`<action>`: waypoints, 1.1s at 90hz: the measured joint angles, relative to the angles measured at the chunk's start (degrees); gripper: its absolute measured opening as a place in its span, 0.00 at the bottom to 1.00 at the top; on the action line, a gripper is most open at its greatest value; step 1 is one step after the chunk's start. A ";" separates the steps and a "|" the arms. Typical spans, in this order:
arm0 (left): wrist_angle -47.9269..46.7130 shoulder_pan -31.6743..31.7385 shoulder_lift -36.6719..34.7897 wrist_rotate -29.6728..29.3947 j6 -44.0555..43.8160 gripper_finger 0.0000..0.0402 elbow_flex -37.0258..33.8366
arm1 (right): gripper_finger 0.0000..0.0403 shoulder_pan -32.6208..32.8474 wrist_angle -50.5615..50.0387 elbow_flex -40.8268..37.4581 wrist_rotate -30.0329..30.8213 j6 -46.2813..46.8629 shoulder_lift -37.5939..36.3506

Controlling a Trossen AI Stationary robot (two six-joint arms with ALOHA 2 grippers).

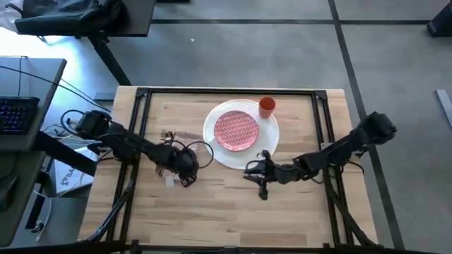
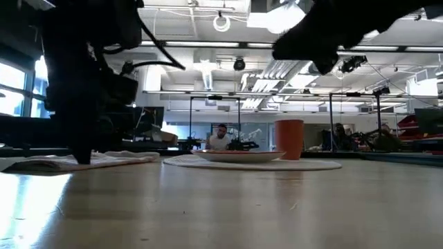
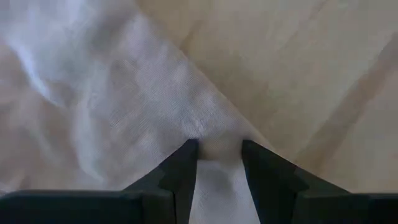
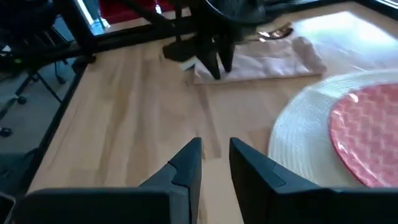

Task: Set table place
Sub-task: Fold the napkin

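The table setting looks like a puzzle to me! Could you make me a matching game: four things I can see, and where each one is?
Things:
1. orange cup
2. red-patterned plate
3. pink napkin
4. right pincer

Places:
A. on top of the white placemat
B. under the left pincer
C. above bare wood beside the white placemat
D. at the white placemat's far edge

Pairs: 1-D, 2-A, 3-B, 4-C
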 joint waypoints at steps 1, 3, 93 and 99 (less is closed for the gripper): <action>0.80 -0.27 0.26 0.31 -0.16 0.29 0.02 | 0.15 -0.01 -0.37 0.59 -0.34 -0.16 0.33; 2.71 -0.89 0.59 0.94 -0.72 0.29 0.08 | 0.15 -0.02 -1.31 1.75 -0.92 -0.78 0.93; 0.89 -32.90 -5.65 -16.58 -34.02 0.29 0.87 | 0.24 -2.35 -18.17 56.19 -18.76 -17.84 49.24; 0.31 -35.88 -5.65 -19.27 -38.83 0.29 0.88 | 0.28 -2.93 -24.00 61.61 -14.18 -18.45 52.50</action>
